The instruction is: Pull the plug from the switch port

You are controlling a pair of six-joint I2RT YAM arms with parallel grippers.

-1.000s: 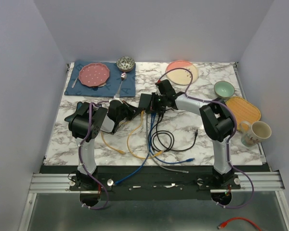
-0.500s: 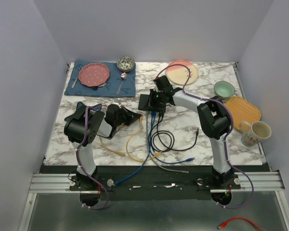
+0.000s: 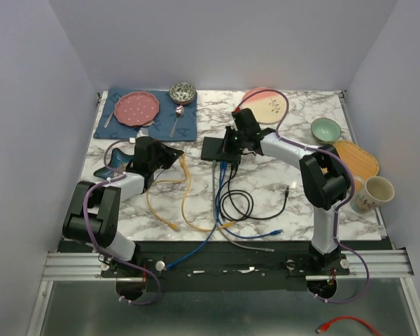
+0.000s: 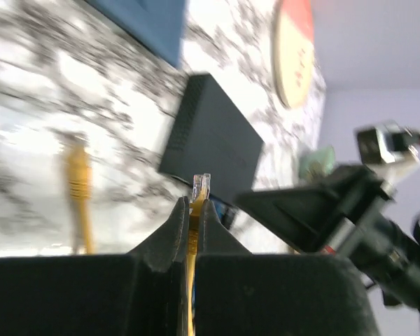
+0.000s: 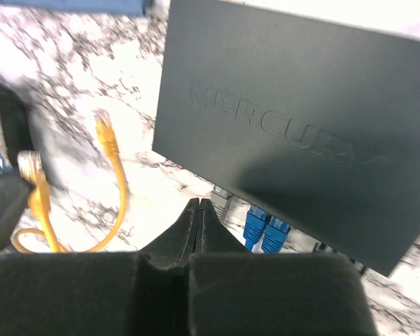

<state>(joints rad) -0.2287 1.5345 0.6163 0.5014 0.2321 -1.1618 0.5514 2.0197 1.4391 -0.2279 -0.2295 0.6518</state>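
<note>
The switch point(image 3: 215, 148) is a flat matte-black box at the table's middle, also in the left wrist view point(image 4: 213, 136) and the right wrist view point(image 5: 294, 133). Two blue plugs point(image 5: 266, 229) and a grey plug point(image 5: 224, 199) sit in its near edge. My left gripper point(image 3: 171, 152) point(image 4: 194, 203) is shut on a yellow cable's plug point(image 4: 201, 184), held left of the switch and clear of it. My right gripper point(image 3: 228, 148) point(image 5: 199, 204) is shut and empty, just above the switch's port edge.
The yellow cable point(image 3: 184, 199), blue cables point(image 3: 217, 203) and a black coil point(image 3: 236, 204) lie in front of the switch. A blue mat point(image 3: 189, 124) with a pink plate point(image 3: 138, 108) lies back left. A cream plate point(image 3: 266, 105), green bowl point(image 3: 325, 129), orange mat point(image 3: 353, 159) and mug point(image 3: 371, 194) are on the right.
My left arm has swung back to the left with the yellow plug, away from the switch's near edge. The yellow cable trails toward the table's front. My right gripper stays at the switch.
</note>
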